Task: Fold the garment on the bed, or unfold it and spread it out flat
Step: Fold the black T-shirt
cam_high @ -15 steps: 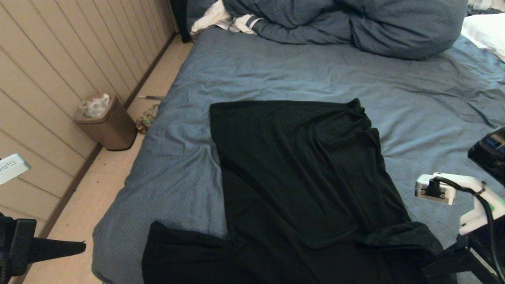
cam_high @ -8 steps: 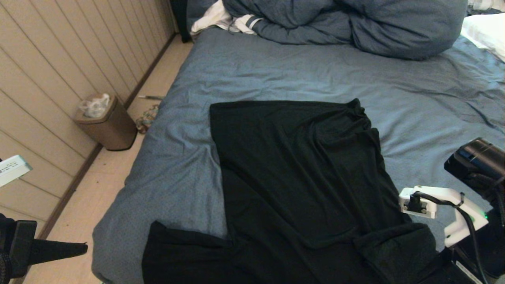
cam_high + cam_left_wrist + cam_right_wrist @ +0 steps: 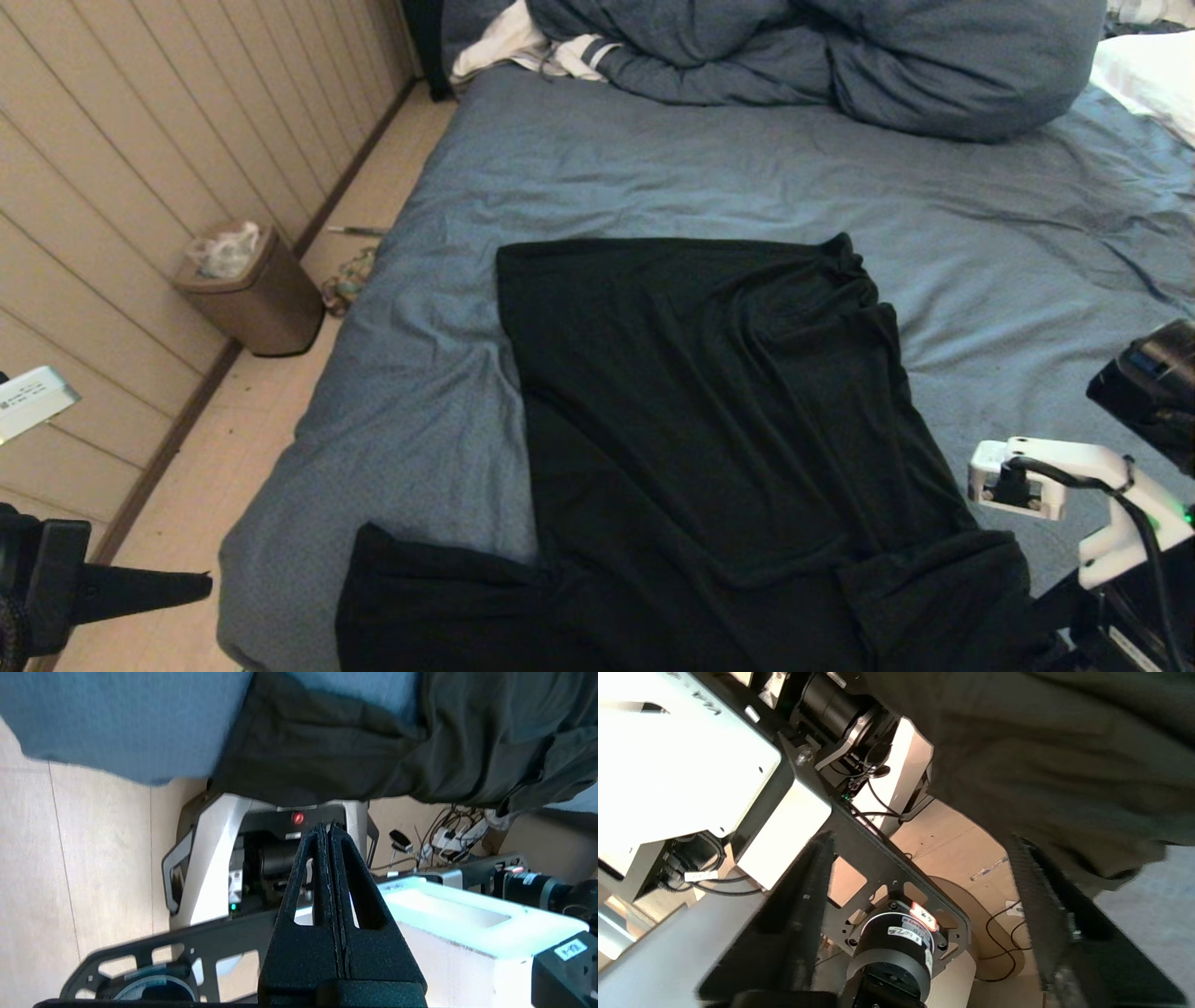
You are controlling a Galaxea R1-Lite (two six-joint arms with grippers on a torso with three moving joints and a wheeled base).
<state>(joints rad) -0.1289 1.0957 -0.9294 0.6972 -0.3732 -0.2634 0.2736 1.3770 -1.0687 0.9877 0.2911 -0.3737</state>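
Note:
The garment, a black T-shirt, lies spread on the near half of the bed. One sleeve points to the near left and the other is bunched at the near right. Its near edge hangs over the bed's front edge. My right gripper is at that near right corner, open wide, with nothing between its fingers. The garment's sleeve hem lies just past one fingertip. My left gripper is shut and empty, out over the floor to the left of the bed. From the left wrist, the gripper points below the hanging garment.
A bunched blue-grey duvet, a white striped cloth and a white pillow lie at the far end of the bed. A brown waste bin stands by the panelled wall. Cables lie on the floor near my base.
The right gripper has gone from shut to wide open and has let go of the near right sleeve. That wrist dipped toward the shirt and drew back a little. The left arm has not moved.

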